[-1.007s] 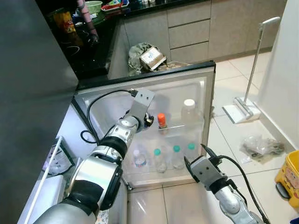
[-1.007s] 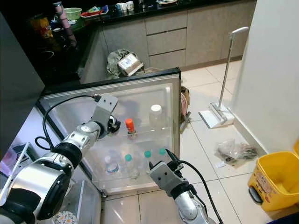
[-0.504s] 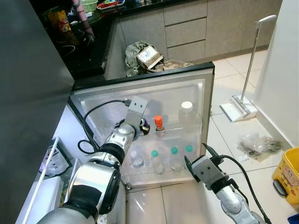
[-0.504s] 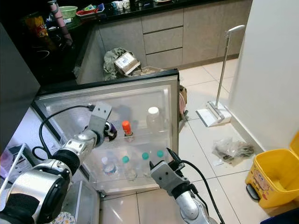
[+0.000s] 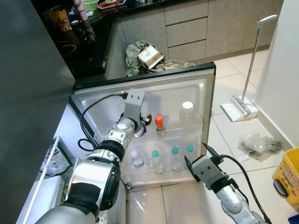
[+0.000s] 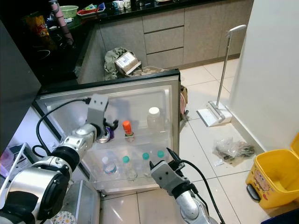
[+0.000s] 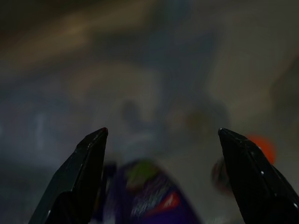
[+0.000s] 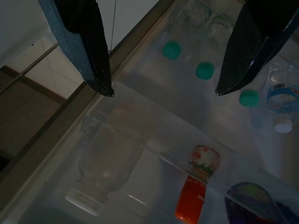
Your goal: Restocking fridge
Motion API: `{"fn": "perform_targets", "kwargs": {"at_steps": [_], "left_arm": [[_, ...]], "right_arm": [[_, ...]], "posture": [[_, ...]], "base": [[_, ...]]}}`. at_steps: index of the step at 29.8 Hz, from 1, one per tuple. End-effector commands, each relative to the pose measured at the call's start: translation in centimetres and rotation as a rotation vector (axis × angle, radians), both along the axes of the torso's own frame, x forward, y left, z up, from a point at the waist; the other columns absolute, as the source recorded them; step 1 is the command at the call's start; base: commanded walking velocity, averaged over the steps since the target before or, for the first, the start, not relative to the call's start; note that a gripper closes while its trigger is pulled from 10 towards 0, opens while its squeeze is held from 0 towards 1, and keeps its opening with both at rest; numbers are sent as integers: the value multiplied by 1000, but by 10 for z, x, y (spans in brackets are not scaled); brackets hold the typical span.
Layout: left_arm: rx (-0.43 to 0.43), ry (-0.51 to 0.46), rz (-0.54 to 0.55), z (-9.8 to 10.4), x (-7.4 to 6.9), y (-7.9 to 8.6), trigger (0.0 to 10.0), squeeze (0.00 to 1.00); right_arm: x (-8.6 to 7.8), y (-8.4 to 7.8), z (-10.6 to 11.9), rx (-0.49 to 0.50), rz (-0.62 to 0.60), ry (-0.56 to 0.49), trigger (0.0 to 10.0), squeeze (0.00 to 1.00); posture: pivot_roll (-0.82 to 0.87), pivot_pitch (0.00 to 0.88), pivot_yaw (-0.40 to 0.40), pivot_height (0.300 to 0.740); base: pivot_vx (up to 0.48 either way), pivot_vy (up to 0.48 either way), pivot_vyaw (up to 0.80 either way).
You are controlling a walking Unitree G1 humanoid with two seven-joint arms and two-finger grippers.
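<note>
Far left: tall dark grey fridge body [image 5: 32,102], with a white drawer front [image 5: 44,193] low beside it. Next, swung wide: the white open fridge door [image 5: 205,100] with its clear plastic shelves. Raised against the upper shelf: left gripper [image 5: 143,125] on its silver arm, black fingers spread wide in the left wrist view and holding nothing, hovering just beside a small purple-labelled container [image 6: 103,134] that sits on that shelf. Just to the right on the same shelf: an orange-capped red sauce bottle [image 5: 159,123], upright. Further right, still on that shelf: a clear plastic jar with a white lid [image 5: 187,113], upright. On the lower door shelf: a clear water bottle with a white cap and blue label [image 5: 138,158], then three clear bottles with green caps [image 5: 172,156] in a row. Low and right of the door, above the pale floor tiles [image 5: 224,88]: right gripper [image 5: 202,160], fingers parted wide, empty, aimed at the door shelves. Behind the door: a crumpled green bag holding a cardboard box [image 5: 147,56]. Right again: a white flat mop [image 5: 245,100] leaning by the wall, a clear crumpled plastic bag [image 5: 257,144] on the tiles, and a yellow bin [image 5: 287,175] at the edge.
</note>
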State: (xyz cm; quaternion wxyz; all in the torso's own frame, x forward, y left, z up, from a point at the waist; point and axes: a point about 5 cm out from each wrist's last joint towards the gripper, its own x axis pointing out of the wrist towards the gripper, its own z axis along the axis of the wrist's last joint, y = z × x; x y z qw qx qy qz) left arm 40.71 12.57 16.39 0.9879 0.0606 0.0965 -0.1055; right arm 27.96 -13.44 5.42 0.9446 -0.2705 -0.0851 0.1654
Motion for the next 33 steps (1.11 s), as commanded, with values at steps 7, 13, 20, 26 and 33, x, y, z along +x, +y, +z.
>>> {"fn": "perform_targets", "kwargs": {"at_steps": [7, 13, 20, 26, 33], "left_arm": [[72, -95, 10, 9, 1, 22, 10000, 0], [119, -149, 14, 21, 1, 41, 10000, 0], [134, -59, -88, 20, -8, 75, 10000, 0], [214, 96, -217, 8, -26, 100, 10000, 0], [167, 179, -242, 1, -45, 120, 10000, 0]], "right_arm": [[1, 6, 1, 5, 17, -1, 10000, 0], [-1, 6, -1, 2, 16, 1, 10000, 0], [-1, 5, -2, -2, 15, 7, 10000, 0], [0, 4, -4, -7, 17, 14, 10000, 0], [-1, 5, -4, -6, 14, 13, 10000, 0]], "posture": [[-143, 71, 160, 740], [-136, 72, 165, 740], [-113, 74, 164, 740], [-98, 64, 167, 740], [-101, 62, 172, 740]], "base": [[0, 0, 0], [0, 0, 0], [0, 0, 0], [0, 0, 0], [0, 0, 0]]}}
